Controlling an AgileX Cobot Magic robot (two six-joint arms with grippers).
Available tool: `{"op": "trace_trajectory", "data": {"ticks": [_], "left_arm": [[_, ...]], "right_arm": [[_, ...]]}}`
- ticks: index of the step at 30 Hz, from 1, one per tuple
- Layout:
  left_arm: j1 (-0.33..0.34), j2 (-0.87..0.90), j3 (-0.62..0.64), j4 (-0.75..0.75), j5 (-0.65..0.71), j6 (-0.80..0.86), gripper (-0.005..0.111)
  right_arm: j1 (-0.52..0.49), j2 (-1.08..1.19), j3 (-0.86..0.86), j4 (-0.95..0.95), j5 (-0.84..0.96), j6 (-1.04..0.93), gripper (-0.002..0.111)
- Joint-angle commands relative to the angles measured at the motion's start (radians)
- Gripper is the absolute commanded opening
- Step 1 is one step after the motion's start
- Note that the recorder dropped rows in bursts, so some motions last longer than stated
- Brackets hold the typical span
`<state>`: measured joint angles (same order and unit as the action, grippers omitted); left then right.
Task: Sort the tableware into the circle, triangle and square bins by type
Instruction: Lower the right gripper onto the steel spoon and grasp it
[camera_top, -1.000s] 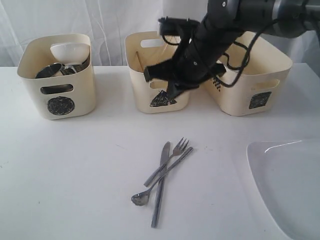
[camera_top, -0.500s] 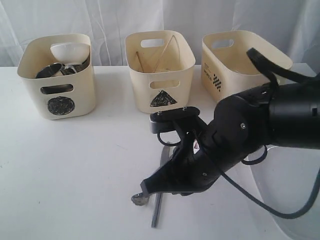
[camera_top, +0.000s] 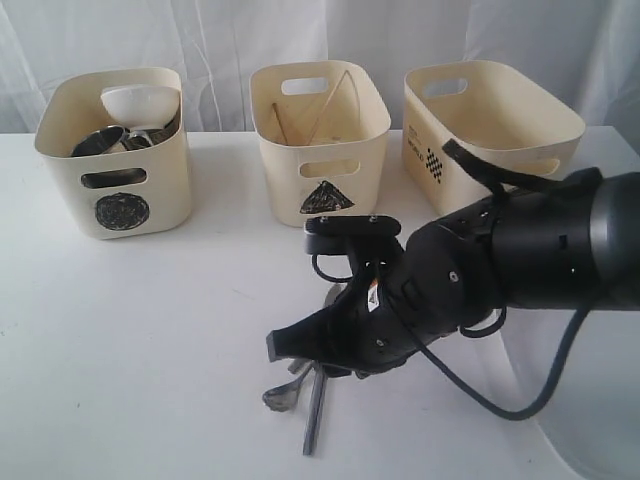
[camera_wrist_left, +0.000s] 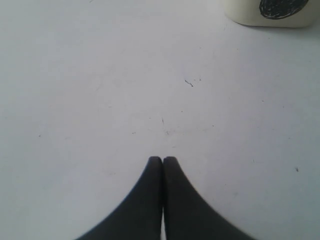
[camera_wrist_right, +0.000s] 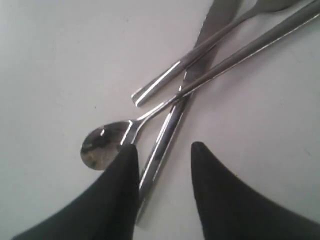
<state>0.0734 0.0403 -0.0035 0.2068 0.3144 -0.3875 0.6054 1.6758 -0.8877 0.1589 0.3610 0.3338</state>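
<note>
Low over bare white tabletop (camera_wrist_left: 100, 75), the left end effector (camera_wrist_left: 163, 160) has its two dark, tapered fingers pressed together and holds nothing; we see open surface all around it. Farthest left of three smooth cream plastic bins, the circle bin (camera_top: 115, 190) carries steel vessels (camera_top: 100, 140) and a glossy white bowl (camera_top: 140, 102) tipped against its back wall. A wide empty stretch of tabletop lies between that bin and the cutlery. The triangle bin (camera_top: 320, 150) stands in the middle, with thin wooden chopsticks (camera_top: 330, 100) leaning inside it.

In front of it, polished steel pieces lie crossed on the tabletop: the knife (camera_wrist_right: 167, 135) runs near to far in the exterior view, while the fork (camera_wrist_right: 200, 52) and spoon (camera_wrist_right: 220, 67) slant across it, the spoon's rounded bowl towards the near left. The right end effector (camera_wrist_right: 164, 146) hovers just above them, fingers apart, astride the knife's handle and gripping nothing. The square bin (camera_top: 490, 120) sits behind the black arm. At far right, the white plate (camera_top: 600, 400) runs off the frame's edge.
</note>
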Motion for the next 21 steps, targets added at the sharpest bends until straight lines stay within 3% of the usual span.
{"op": "trace_trajectory", "data": {"ticks": [1,9,21], "left_arm": [[0.005,-0.005,0.003,-0.005,0.015,-0.005,0.000],[0.005,-0.005,0.003,-0.005,0.015,-0.005,0.000],[0.005,-0.005,0.003,-0.005,0.015,-0.005,0.000]], "right_arm": [[-0.002,0.027,0.000,-0.006,-0.106,0.104,0.034],[-0.102,0.087,-0.050,0.005,-0.033,0.147,0.034],[-0.108,0.101,-0.059,0.080,-0.091,0.275,0.034]]}}
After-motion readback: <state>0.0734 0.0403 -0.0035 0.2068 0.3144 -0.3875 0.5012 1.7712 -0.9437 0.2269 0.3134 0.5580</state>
